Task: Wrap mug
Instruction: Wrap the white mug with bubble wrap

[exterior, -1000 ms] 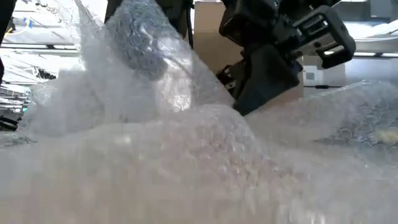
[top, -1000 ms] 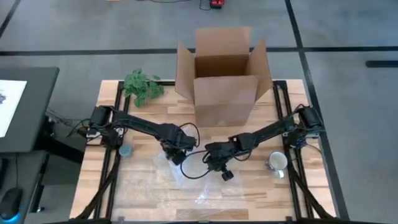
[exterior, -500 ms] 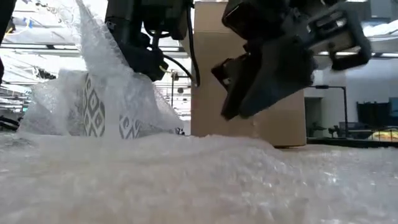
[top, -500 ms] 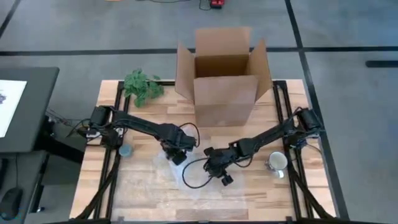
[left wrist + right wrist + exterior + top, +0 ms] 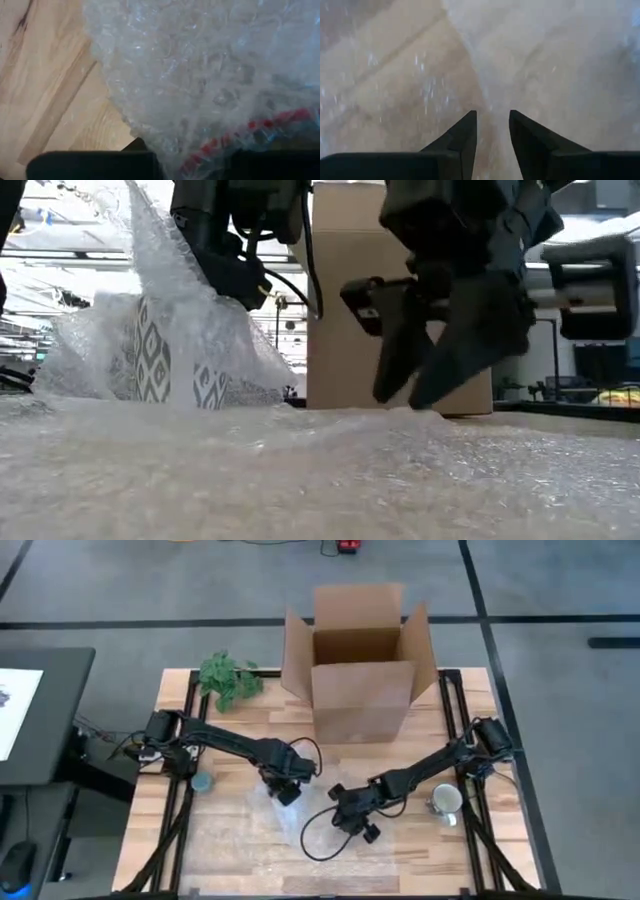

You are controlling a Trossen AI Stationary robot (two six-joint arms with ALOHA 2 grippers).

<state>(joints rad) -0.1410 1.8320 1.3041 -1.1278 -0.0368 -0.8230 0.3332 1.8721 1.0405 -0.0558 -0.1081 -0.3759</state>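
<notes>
Wrapping is well under way: the left claw (image 5: 284,789) pinches the bubble wrap (image 5: 300,840) up; the right claw (image 5: 350,823), slightly open and empty, hovers above it; the patterned mug (image 5: 445,801) is inside the wrap.

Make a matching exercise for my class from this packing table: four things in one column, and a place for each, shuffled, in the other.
Things:
1. cardboard box
2. green plant
3. white mug
4. bubble wrap

Places:
A. far left corner of the table
B. near the table's right edge
C. far edge, centre, flaps open
D. spread over the near middle

Pairs: 1-C, 2-A, 3-B, 4-D
</notes>
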